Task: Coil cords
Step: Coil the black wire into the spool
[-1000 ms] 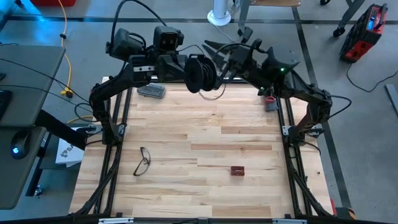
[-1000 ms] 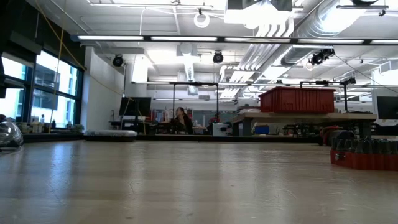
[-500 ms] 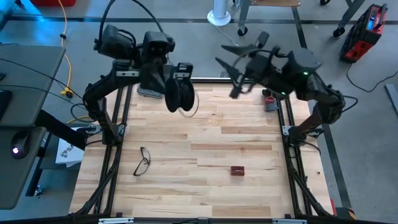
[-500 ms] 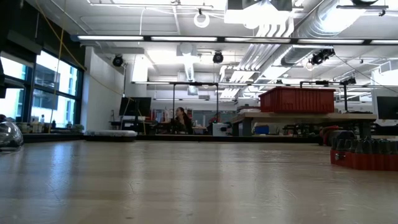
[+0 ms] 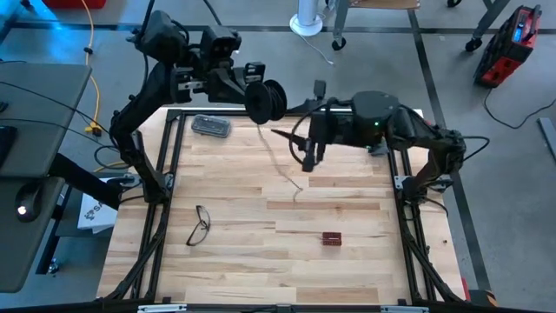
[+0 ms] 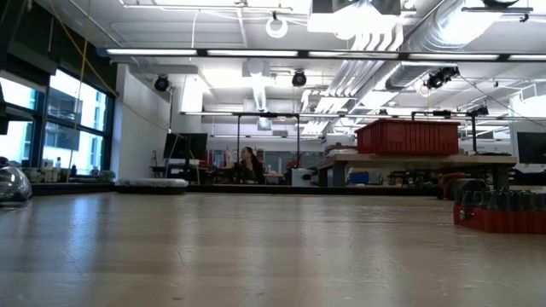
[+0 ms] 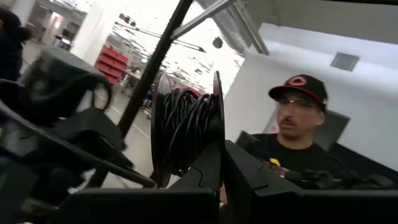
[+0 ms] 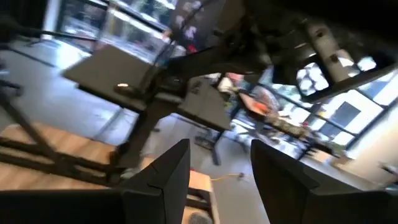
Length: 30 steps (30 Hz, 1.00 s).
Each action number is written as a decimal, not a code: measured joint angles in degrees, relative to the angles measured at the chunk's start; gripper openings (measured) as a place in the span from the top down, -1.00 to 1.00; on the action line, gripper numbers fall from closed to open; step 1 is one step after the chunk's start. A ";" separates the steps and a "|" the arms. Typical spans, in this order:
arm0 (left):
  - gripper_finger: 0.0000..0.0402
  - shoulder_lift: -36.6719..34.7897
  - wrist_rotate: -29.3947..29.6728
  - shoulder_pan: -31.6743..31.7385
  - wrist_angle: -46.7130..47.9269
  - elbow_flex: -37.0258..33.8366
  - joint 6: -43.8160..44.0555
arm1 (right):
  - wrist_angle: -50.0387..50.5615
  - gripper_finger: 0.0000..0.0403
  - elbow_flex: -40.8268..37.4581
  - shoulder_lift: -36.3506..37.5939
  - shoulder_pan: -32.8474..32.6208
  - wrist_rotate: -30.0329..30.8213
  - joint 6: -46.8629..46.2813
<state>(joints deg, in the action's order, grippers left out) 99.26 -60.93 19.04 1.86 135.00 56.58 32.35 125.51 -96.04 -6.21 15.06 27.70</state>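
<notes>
My left gripper is shut on the small round black reel, high above the table's far edge; the left wrist view shows dark wire wound between the two discs of the reel. A thin loose wire hangs from the reel, and its end lies on the wooden table. My right gripper stands open just right of that hanging wire, above the table, with nothing between its fingers. My left gripper pinches the rim of one reel disc between its two fingers. The fingers point roughly level toward the table's right. The reel stands on edge, lifted clear of the table, and the wire trails slack below it.
Black-framed eyeglasses lie near the table's left, a small red block lies right of the middle near the front, and a clear case lies at the far left. A person in a cap stands beyond the table.
My right gripper has come off the reel with its fingers apart, drawn back to the right, then swung down toward the table's middle. My left gripper has carried the reel leftward and nearer, then back to the far edge. A length of wire now hangs down to the table.
</notes>
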 joint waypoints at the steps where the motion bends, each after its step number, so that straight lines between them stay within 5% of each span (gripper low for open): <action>1: 0.99 0.00 -0.05 0.47 0.47 0.00 -0.39 | -0.63 0.19 0.00 -0.42 0.23 1.27 0.59; 4: 0.99 -0.51 -1.05 1.41 0.85 -0.08 -1.83 | -3.23 0.19 0.11 -1.24 0.79 2.80 0.52; 10: 1.00 -3.71 -1.16 2.15 5.91 0.00 -9.23 | -10.57 0.19 0.09 -3.47 2.02 -3.59 -5.65; 17: 1.00 -8.60 6.75 2.39 19.89 0.00 -24.56 | -11.66 0.19 0.02 -6.74 4.38 -6.64 -12.26; 30: 1.00 -9.43 10.46 1.61 21.02 -0.01 -27.40 | -15.98 0.19 0.01 -9.93 5.02 -18.34 -13.09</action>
<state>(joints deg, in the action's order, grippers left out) 89.83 -50.47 20.66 22.87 134.99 29.18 16.37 125.52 -105.96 -1.20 -3.28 14.61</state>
